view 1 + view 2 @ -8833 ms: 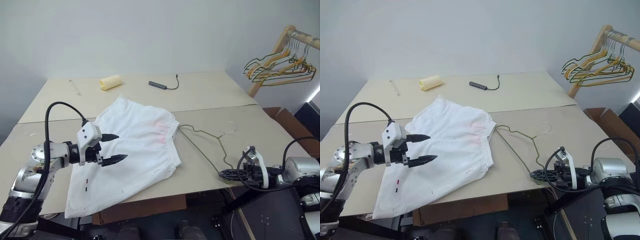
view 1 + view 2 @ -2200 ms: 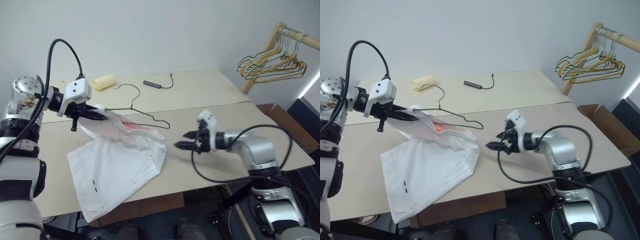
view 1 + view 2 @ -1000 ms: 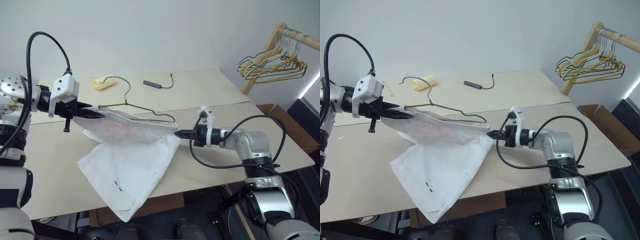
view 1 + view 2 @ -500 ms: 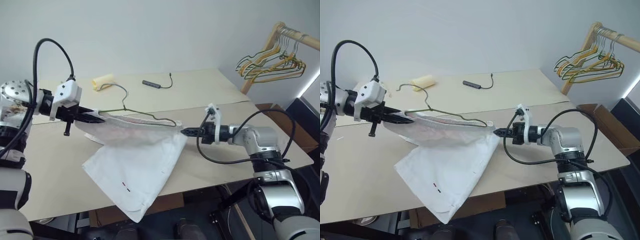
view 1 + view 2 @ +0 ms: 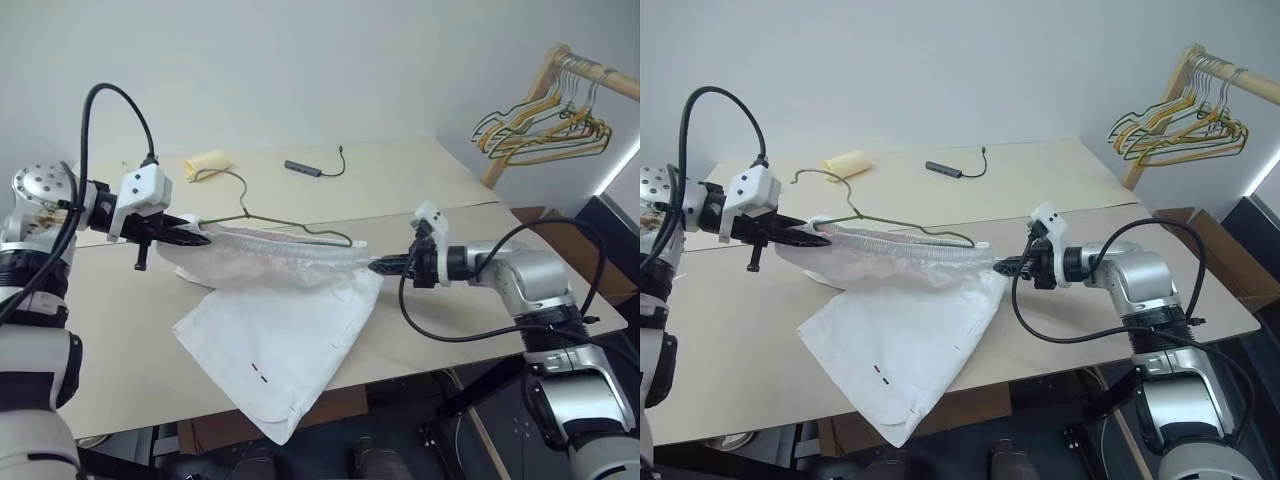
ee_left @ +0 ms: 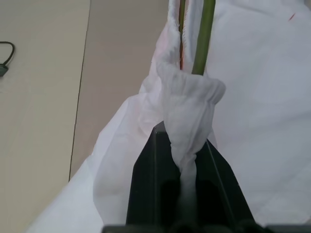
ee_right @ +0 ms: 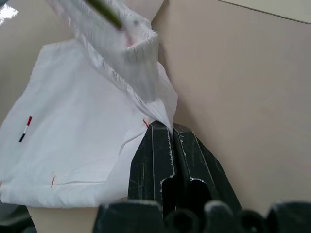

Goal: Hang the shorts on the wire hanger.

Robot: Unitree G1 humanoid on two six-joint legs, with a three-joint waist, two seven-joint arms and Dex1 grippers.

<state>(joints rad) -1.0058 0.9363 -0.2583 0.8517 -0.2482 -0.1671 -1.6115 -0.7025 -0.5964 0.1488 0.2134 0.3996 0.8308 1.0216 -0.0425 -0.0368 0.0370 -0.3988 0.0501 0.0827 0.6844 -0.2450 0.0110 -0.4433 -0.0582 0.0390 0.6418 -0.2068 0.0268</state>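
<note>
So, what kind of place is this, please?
Probably a lab or test room, not a home: a plain beige table against a bare wall, a wooden rack with a bunch of spare hangers, and a small cable adapter left on the table.

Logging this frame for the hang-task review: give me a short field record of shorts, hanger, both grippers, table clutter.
shorts: white thin-fabric shorts, waistband stretched between both grippers, legs draped on the beige table
hanger: dark green wire hanger, along the waistband, hook up
left gripper: shut on waistband end
right gripper: shut on opposite end
clutter: yellow roll, grey cabled adapter
</note>
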